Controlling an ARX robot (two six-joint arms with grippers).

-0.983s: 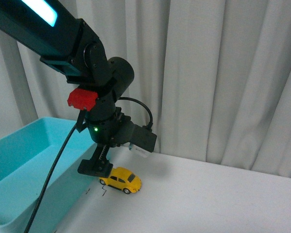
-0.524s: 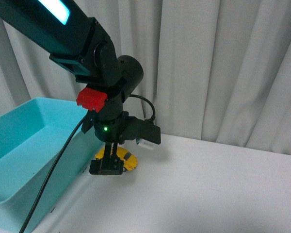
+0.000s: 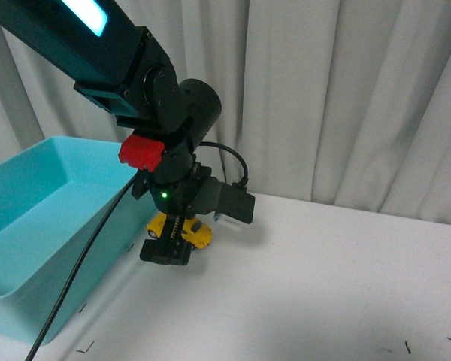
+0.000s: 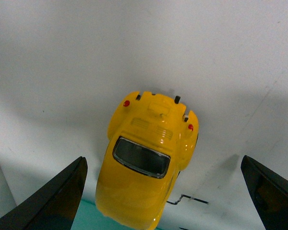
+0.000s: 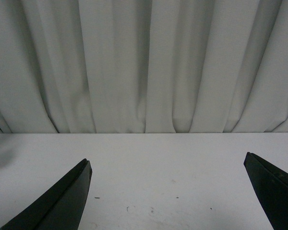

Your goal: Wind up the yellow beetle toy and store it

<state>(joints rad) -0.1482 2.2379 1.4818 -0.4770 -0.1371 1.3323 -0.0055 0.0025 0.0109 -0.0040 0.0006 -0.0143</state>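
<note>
curtain (image 3: 346, 98): white, pleated, fills the background behind the table. table (image 3: 323, 286): white top. bin (image 3: 30, 226): turquoise, open, on the table's left side. left arm (image 3: 98, 45): black, reaches down from upper left, with a red block (image 3: 141, 150) at the wrist and a black cable (image 3: 83, 263) hanging in front of the bin. right gripper (image 5: 168, 167): jaws spread wide with nothing between them, over bare table, facing the curtain. left gripper (image 4: 163, 160): jaws spread wide, one on each side of the toy, neither touching it. toy (image 3: 201, 236): yellow beetle, on its wheels on the table just beside the bin's wall, tail-light end turned away from the bin. small black marks (image 4: 187, 199) on the table next to the toy.
</note>
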